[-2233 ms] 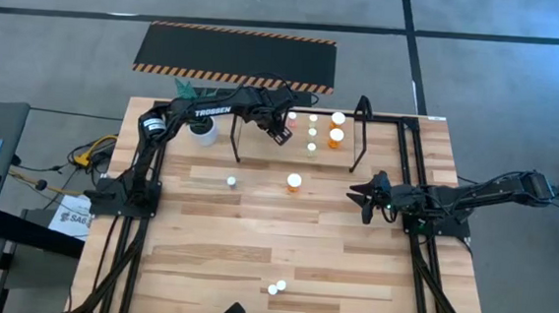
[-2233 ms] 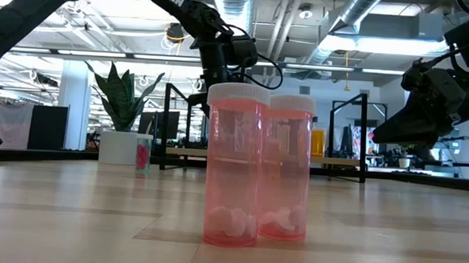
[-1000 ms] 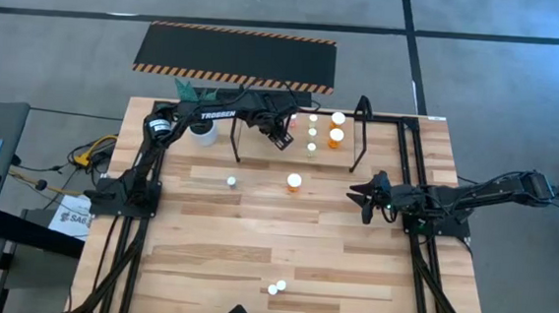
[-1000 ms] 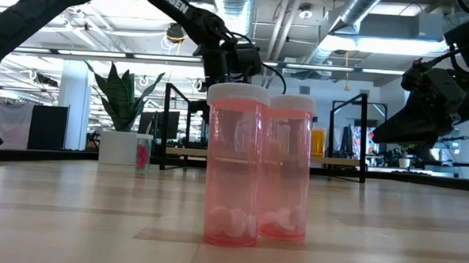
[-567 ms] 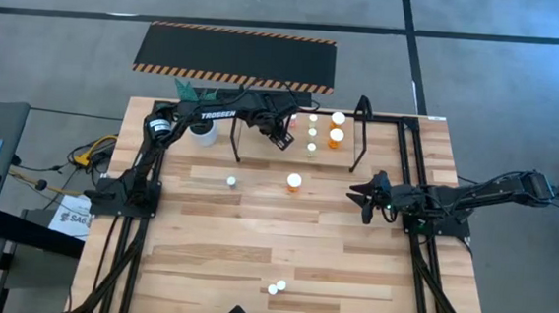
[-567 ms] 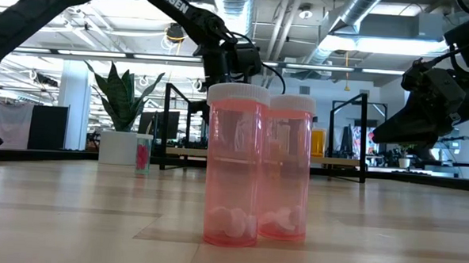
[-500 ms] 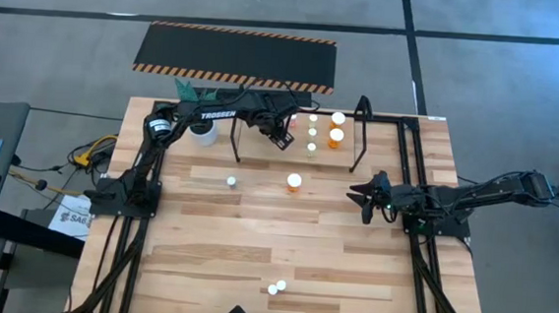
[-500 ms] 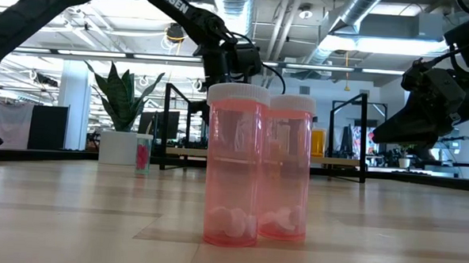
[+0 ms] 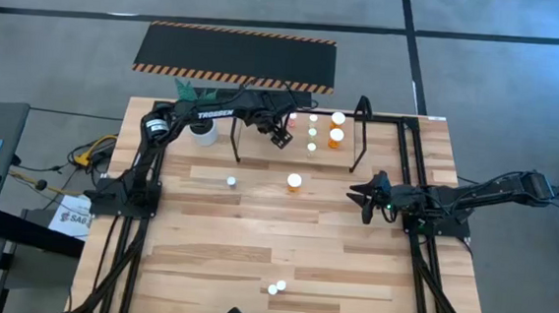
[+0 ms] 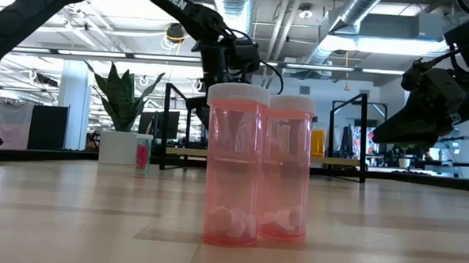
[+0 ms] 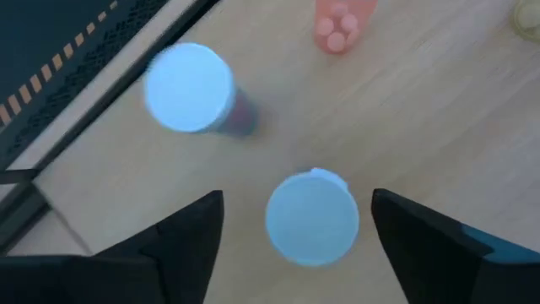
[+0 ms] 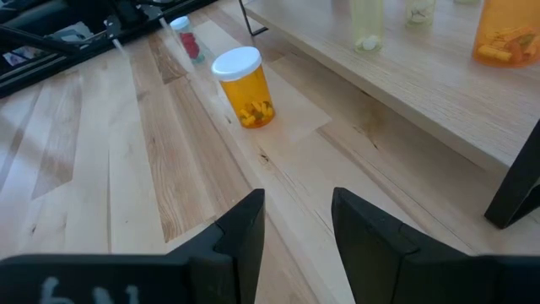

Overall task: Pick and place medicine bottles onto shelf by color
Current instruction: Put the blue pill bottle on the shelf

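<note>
Left wrist view: bottle (image 11: 312,219) between tool (image 11: 297,245) fingers.

Two pink bottles (image 10: 257,168) — white caps; orange bottle (image 12: 245,87); black mat (image 9: 235,54) — orange-striped edges; light wood table (image 9: 254,234).

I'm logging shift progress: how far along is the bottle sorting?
Partly done. Several bottles, including an orange one, stand on the shelf. The open left gripper hovers over a white-capped bottle there. Left: the orange bottle, a small one, two pink bottles. The right gripper waits open.
</note>
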Available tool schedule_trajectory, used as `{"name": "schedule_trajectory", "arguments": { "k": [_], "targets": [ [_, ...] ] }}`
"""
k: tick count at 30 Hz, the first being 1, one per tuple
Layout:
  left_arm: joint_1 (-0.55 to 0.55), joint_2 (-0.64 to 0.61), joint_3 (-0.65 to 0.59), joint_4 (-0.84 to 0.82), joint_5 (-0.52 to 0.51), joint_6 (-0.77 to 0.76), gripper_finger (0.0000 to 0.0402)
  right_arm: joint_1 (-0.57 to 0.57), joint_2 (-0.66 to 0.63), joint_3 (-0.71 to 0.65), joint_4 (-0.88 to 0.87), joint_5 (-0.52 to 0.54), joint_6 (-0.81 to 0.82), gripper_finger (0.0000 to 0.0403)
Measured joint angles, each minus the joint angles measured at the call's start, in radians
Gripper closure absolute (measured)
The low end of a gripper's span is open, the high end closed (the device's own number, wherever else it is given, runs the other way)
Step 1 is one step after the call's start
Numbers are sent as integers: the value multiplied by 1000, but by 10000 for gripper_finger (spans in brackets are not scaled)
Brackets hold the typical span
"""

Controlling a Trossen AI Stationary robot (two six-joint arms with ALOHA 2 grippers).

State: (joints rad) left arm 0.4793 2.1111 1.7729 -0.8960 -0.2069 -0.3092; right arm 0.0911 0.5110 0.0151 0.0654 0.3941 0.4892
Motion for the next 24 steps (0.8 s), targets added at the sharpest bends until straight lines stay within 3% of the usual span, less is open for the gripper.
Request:
{"name": "schedule_trajectory", "arguments": {
  "k": [6,16,24],
  "targets": [
    [-5,-39,0,-10,-21,-1,90,0,0,0,0,0,0,241],
    [-30,-104,0,-3,-58,28,87,0,0,0,0,0,0,241],
    [-106,-168,0,-14,-177,13,88,0,0,0,0,0,0,241]
  ]
}}
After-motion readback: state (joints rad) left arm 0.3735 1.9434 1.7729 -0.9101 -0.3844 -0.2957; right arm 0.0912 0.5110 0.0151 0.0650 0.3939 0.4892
